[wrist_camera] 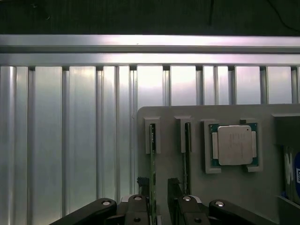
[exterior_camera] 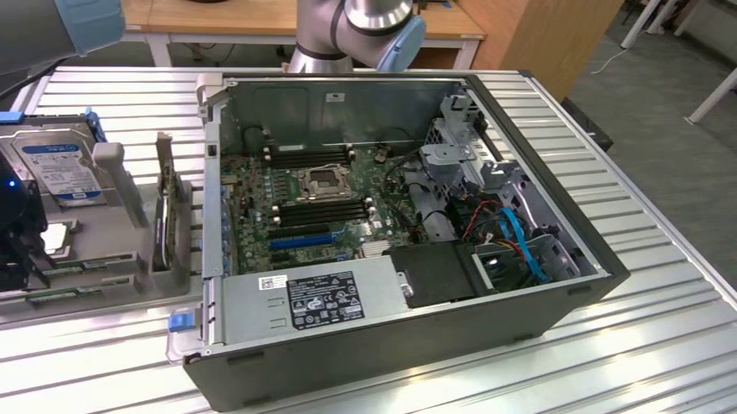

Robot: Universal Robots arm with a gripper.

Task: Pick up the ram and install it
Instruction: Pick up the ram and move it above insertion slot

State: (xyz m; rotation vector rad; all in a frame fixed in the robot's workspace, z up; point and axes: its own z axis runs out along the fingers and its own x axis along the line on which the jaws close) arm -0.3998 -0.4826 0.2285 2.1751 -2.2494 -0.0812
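Item: long green circuit-board ram stick (wrist_camera: pixel 153 154), on edge in a grey holder (wrist_camera: pixel 262 197), at the exterior view's left of the black computer case (exterior_camera: pixel 381 362). My gripper (wrist_camera: pixel 158 190) straddles it, jaws narrowly apart, nothing held. Hazard: closing off-centre could tilt it (a second stick (wrist_camera: pixel 187 150) stands just beside one finger).

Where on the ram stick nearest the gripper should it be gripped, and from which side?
Grip the ram by its exposed upper long edge, pinching its two flat faces, coming straight down from above. It stands on edge in a narrow slot of the grey holder, so only that edge is free.
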